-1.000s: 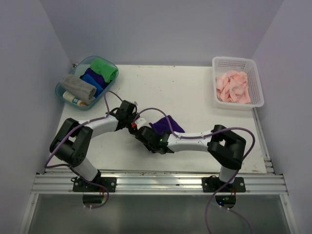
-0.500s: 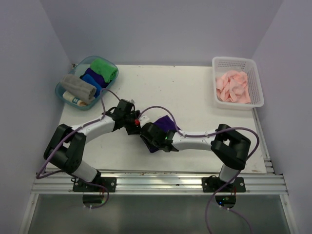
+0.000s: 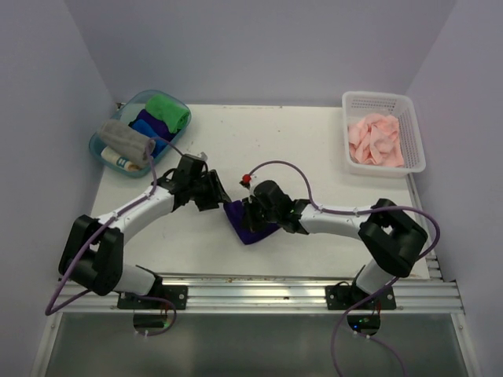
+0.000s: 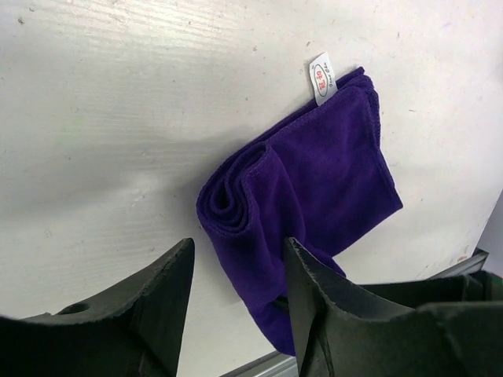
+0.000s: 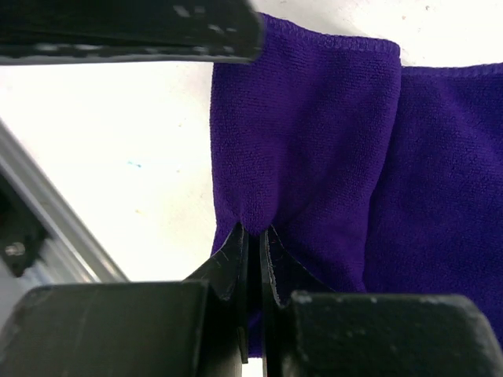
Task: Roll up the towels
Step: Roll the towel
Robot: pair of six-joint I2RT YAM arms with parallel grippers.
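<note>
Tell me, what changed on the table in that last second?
The purple towel slid toward the near edge, left of where it lay. The right end effector swung round behind it and now pinches a fold. The left end effector drew back leftward, open. The bin and the basket of pink towels stayed put.

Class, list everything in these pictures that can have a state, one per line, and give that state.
purple towel: partly rolled from one end
right gripper: shut, pinching a fold of the purple towel
left gripper: open, at the towel's rolled end
grey towel: rolled, in the tub
green towel: rolled, in the tub
pink towels: unrolled, heaped in the basket
</note>
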